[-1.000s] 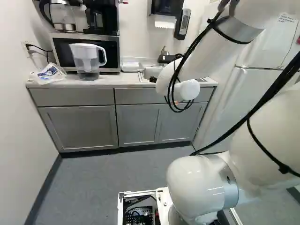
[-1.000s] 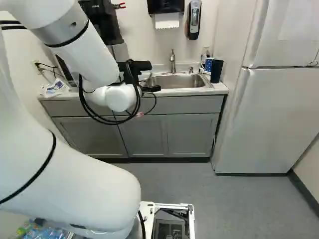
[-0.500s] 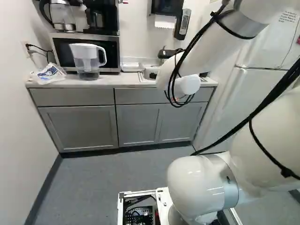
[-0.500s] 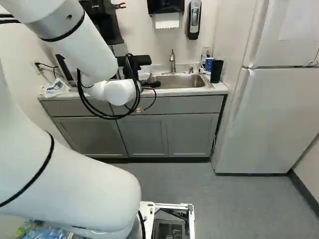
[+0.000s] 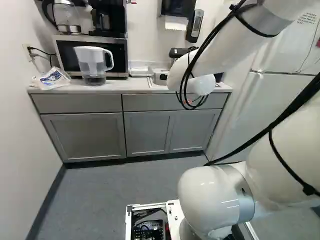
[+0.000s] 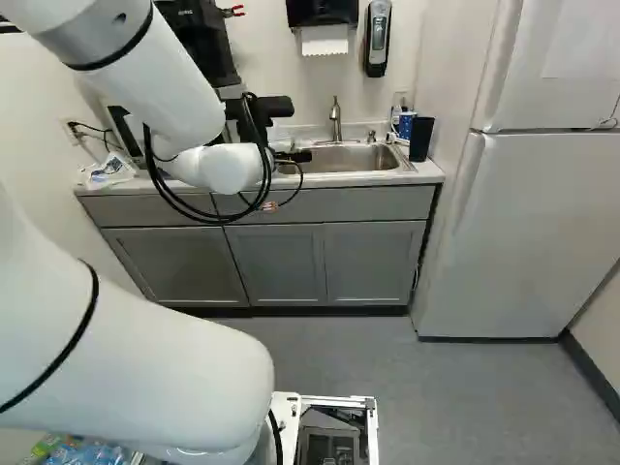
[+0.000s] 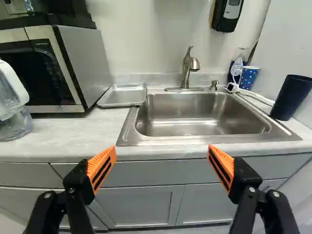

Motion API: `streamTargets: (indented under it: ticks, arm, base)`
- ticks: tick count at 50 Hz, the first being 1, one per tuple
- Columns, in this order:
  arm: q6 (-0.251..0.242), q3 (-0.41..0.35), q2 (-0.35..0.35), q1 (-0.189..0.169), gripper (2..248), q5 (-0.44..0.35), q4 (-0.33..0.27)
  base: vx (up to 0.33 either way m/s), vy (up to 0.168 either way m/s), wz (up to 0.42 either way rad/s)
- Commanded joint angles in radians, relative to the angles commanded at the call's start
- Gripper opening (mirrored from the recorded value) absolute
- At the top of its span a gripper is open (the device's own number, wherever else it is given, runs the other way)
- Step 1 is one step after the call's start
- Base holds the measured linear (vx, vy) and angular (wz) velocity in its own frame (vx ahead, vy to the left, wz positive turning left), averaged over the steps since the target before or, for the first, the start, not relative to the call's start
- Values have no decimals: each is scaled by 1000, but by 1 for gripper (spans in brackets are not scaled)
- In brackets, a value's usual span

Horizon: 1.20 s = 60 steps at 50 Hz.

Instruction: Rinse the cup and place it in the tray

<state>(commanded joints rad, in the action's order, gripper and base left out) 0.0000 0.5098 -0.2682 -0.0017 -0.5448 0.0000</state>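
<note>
Currently, treat the pincer (image 7: 162,152) as unloaded: wide open, orange pads (image 7: 100,163) well apart, nothing held. Locate the dark blue cup (image 7: 291,97) upright on the table (image 7: 68,131), beside the sink (image 7: 204,114) and across it from the shallow metal tray (image 7: 123,95). Assume light weight, probably plastic: moderately stiff, smooth, likely slippery once wet. Expect poor tolerance of an off-centre push, with tipping the main risk. Grip around the side wall, at or slightly below mid-height, pads on opposite faces; leave the mouth free for water and emptying. Avoid pinching the rim, likely the weakest zone under side load. Apply enough closure to prevent rotation, without denting the wall. Approach with care for the white cord (image 7: 256,96) close by, and for the spotted cup (image 7: 249,78) behind, probably thin paper and easily crushed. After lifting, carry over the sink below the faucet (image 7: 185,70), rinse, then drain fully before transfer; allow for added weight and a shifting balance while partly filled. Finally, lower base-first onto the flat of the tray and release slowly.
</note>
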Motion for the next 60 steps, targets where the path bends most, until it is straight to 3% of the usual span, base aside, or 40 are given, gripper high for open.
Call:
streamTargets:
  ticks: [60]
  arm:
    - [0, 92, -44, -35, 247, 167, 0]
  base:
    - [0, 0, 0]
